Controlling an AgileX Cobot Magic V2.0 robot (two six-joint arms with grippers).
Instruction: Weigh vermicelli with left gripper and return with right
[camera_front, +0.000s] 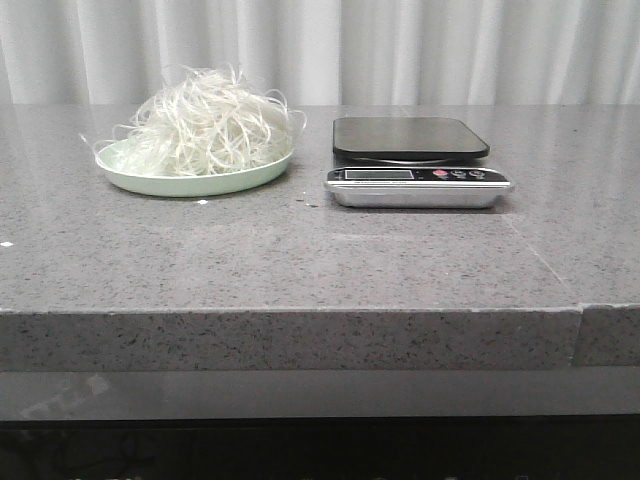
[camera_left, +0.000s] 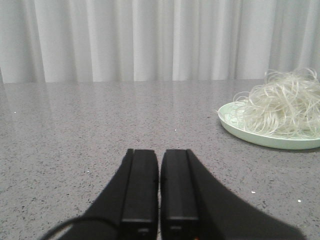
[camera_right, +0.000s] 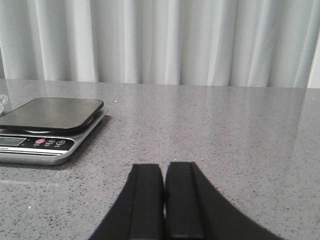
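Vermicelli (camera_front: 210, 125) fills the green plate (camera_front: 140, 178); left gripper (camera_left: 159, 172) and right gripper (camera_right: 164, 182) both clenched empty.

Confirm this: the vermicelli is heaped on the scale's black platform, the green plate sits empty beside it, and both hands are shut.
Not quite. The front view shows the vermicelli heaped on the green plate; the scale platform is bare. Both the left hand and right hand are shut.

1. I see the vermicelli (camera_front: 210, 128) in the upper left of the front view: a fluffy heap of thin, wiry, whitish-translucent strands.
2. Heap is domed and loose; stray loops stick out at the top and over the sides.
3. It sits piled on the pale green plate (camera_front: 150, 182), covering most of it.
4. In the left wrist view I find it at the right edge, mid-height (camera_left: 280, 107).
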